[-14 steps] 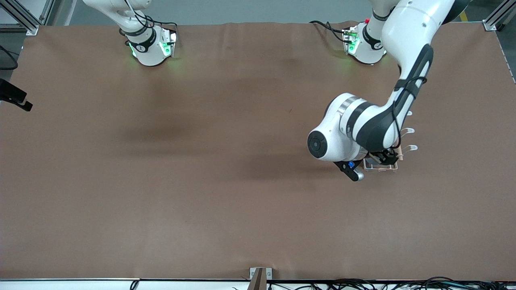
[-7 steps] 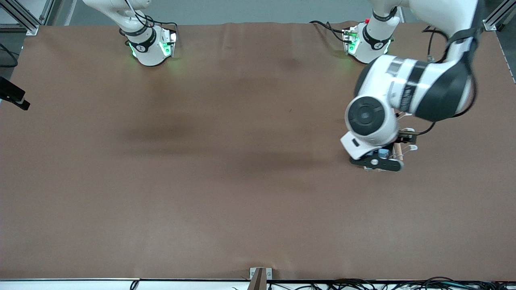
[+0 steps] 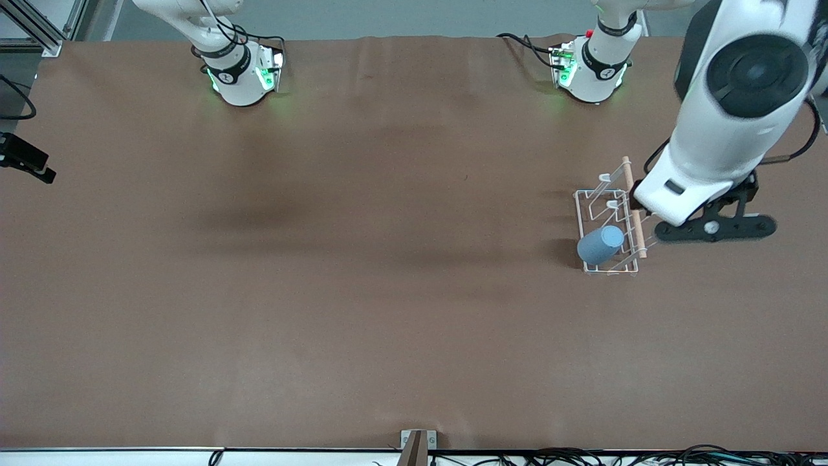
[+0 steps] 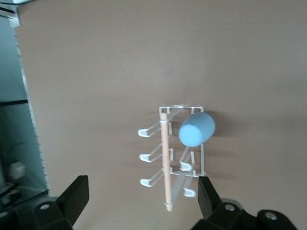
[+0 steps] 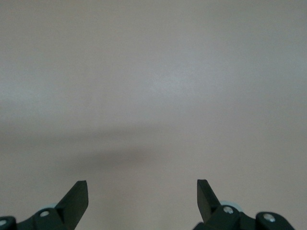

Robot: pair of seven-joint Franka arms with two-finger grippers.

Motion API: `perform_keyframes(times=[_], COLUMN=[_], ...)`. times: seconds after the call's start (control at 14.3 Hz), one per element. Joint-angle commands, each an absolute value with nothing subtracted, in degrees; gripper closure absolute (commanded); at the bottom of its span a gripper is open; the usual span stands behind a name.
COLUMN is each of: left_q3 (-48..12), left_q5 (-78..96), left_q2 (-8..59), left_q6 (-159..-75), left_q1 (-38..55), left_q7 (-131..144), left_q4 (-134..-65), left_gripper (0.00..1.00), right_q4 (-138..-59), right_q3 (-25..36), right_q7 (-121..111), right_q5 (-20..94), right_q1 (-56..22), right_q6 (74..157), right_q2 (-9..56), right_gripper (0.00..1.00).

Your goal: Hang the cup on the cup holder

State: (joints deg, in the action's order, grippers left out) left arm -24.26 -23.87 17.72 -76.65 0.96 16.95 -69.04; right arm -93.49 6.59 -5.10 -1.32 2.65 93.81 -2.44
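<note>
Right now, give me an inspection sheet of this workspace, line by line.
Surface: brown table, no spills.
Job's things: blue cup hung on a prong of the white cup holder, toward the left arm's end.
Clutter: nothing seen.
Hands: left hand open, empty, up beside the holder; right hand open, empty, waiting over bare table.
Cables: bundle along the table's near edge.
Surroundings: metal frame posts at corners.

Front view: high, facing the bases. Left wrist view: downward from above, sharing cup holder (image 4: 175,155) (image 3: 608,223). Right wrist view: bare table (image 5: 153,86).
</note>
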Motion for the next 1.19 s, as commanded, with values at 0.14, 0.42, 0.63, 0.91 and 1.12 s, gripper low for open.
perform_keyframes(times=[0.14,0.42,0.63,0.91,1.12], left_q3=[-19.5,-9.2,-8.1,-6.3,-6.2], left_q5=[-10.0,-1.0,-0.4,-0.4,-0.4], left_q2=[9.7,3.4,-0.7,-6.0,-6.2], left_q6=[-78.9,-79.6,-81.2,-86.5,-88.0], left_q1=[-3.0,-0.7,-1.0,-0.7,0.4], left_q7=[16.9,10.8,4.6,3.3,3.3], left_q4=[-71.4,-77.3,-83.2,-92.4,-94.4], left_gripper=[0.0,0.0,0.0,0.0,0.0], right_q4=[-93.1,-93.1,-93.1,-93.1,-93.2], right_q3=[6.4,6.4,6.3,6.2,6.2], right_q7=[-4.9,-5.0,-5.4,-5.2,-5.0], right_q5=[-0.4,0.2,-0.5,-0.6,-0.4], right_q1=[3.5,3.2,2.8,3.0,3.0], right_q6=[94.5,94.4,95.3,95.4,96.0], right_q2=[-1.1,-1.1,-1.0,-1.0,-1.0], right_gripper=[0.0,0.0,0.0,0.0,0.0])
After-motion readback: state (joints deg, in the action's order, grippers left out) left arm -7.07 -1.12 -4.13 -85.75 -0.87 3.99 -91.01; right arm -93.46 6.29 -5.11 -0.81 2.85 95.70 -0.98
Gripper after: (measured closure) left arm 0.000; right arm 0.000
